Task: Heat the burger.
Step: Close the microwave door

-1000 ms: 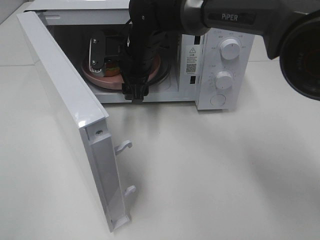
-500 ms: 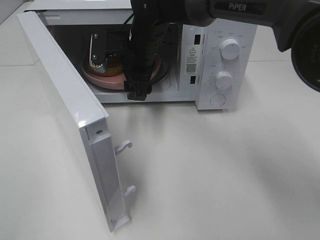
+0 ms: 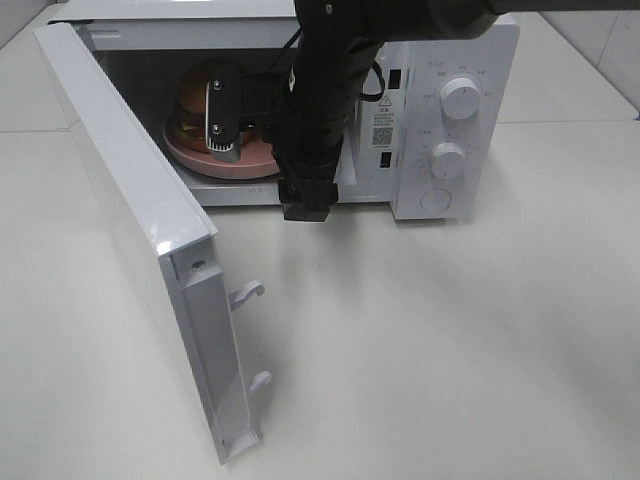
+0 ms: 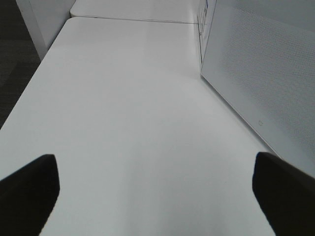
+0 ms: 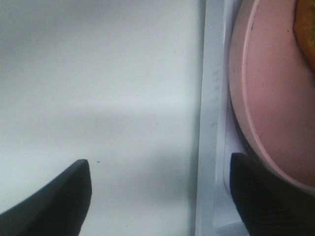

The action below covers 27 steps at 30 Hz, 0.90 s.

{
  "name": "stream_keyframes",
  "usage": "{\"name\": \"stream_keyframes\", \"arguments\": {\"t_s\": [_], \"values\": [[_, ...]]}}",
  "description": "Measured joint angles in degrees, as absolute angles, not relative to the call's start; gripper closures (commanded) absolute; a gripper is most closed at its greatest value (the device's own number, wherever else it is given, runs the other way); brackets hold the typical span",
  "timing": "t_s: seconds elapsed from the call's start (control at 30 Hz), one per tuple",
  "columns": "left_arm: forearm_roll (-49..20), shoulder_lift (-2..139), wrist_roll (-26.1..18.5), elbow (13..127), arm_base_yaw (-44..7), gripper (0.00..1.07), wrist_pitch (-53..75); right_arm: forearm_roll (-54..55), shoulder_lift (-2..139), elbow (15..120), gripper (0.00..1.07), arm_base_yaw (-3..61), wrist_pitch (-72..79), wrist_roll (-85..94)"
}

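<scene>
The burger (image 3: 195, 85), with a golden-tan bun, sits on the pink dish (image 3: 200, 158) inside the open microwave (image 3: 440, 205). My right arm (image 3: 320, 110) hangs in front of the oven's opening, to the right of the burger and apart from it. In the right wrist view my right gripper (image 5: 160, 196) is open and empty. It straddles the oven's front sill (image 5: 211, 123), with the pink dish (image 5: 275, 98) and a sliver of burger (image 5: 306, 29) on one side. My left gripper (image 4: 157, 196) is open and empty over bare table.
The microwave door (image 3: 130, 200) stands swung wide toward the front left, latch hooks (image 3: 248, 292) sticking out. Two knobs (image 3: 460, 97) sit on the control panel at the right. The left wrist view shows a perforated white oven wall (image 4: 266, 73) beside the white table (image 4: 123, 98).
My right arm has drawn back out of the oven, toward the front and right. The burger, earlier mostly hidden behind it, now shows on the dish. The left gripper stays as it was.
</scene>
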State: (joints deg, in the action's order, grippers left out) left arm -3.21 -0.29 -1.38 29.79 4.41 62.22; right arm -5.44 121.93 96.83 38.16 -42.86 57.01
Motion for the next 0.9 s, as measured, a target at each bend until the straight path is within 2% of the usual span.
{"name": "stream_keyframes", "arguments": {"t_s": [0.1, 0.27, 0.73, 0.9], "values": [[-3.2, -0.3, -1.4, 29.8, 4.4, 0.06, 62.2, -5.4, 121.2, 95.8, 0.31, 38.2, -42.9, 56.9], [-3.2, -0.3, -1.4, 29.8, 4.4, 0.06, 62.2, -5.5, 115.9, 87.8, 0.31, 38.2, -44.5, 54.8], [-3.2, -0.3, -1.4, 29.8, 4.4, 0.06, 62.2, -5.5, 105.0, 79.6, 0.31, 38.2, -49.2, 47.6], [-3.2, -0.3, -1.4, 29.8, 4.4, 0.06, 62.2, -5.5, 97.5, 73.6, 0.31, 38.2, -52.4, 45.8]]}}
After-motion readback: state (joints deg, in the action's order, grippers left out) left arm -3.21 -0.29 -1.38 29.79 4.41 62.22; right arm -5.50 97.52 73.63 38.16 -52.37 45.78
